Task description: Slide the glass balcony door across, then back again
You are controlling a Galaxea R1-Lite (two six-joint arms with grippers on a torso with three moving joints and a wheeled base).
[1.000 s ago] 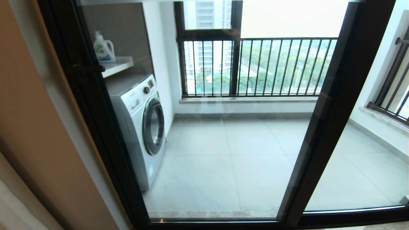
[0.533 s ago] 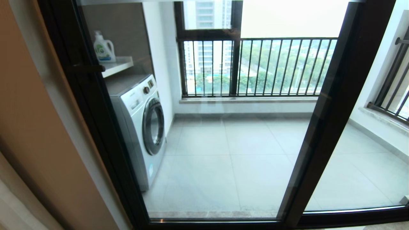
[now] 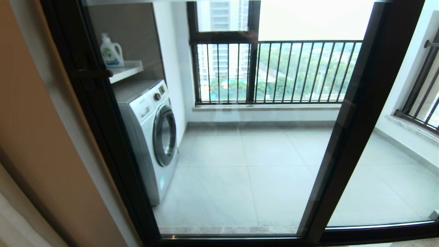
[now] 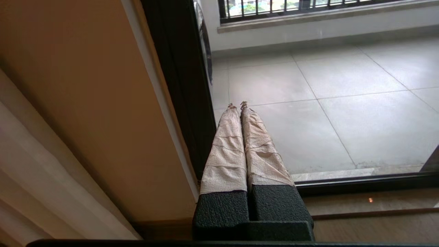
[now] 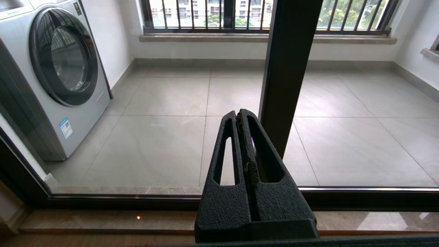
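The glass balcony door [image 3: 219, 137] fills most of the head view, its left upright running down the left side of the frame against the tan wall [image 3: 31, 137], with the short dark bar handle [image 3: 94, 73] in the upper left. Its right upright [image 3: 353, 127] slants down the right side. Neither arm shows in that view. The left gripper [image 4: 237, 105] (fingers wrapped in pale tape) is pressed together low beside the left upright, apparently not touching it. The right gripper [image 5: 239, 115] is likewise closed on nothing, near the right upright. Behind the glass stand a washing machine [image 3: 151, 133] and railing [image 3: 291, 72].
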